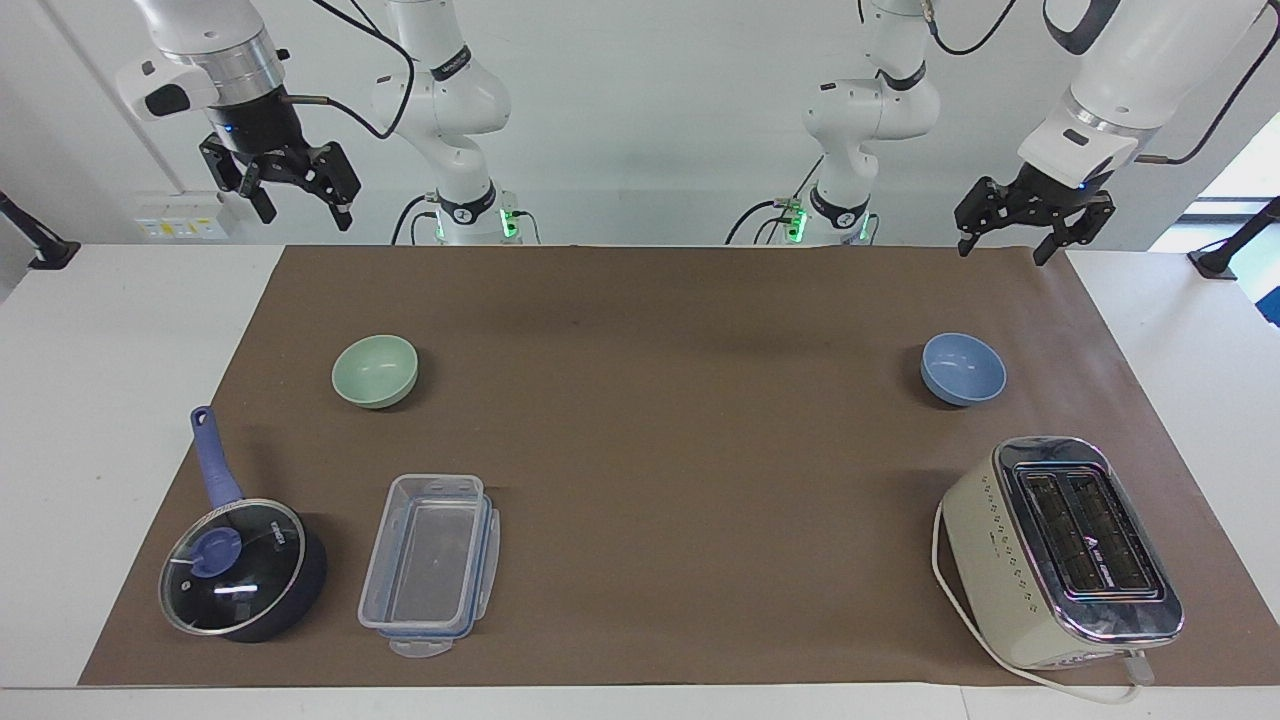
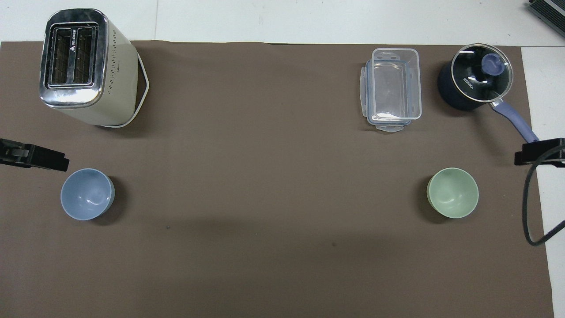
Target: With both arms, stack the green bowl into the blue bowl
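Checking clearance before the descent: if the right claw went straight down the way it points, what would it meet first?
Probably bare brown mat or white table at the robots' edge; the right claw, open, hangs short of the green bowl. Depth is uncertain.

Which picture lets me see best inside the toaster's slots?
The overhead view: it looks almost straight down into both slots of the toaster, so they show side by side. The facing view shows the toaster from a slant, with the slots visible but foreshortened, plus its dotted side and white cord.

white table (image 1: 120, 330), brown mat (image 1: 640, 450) on it
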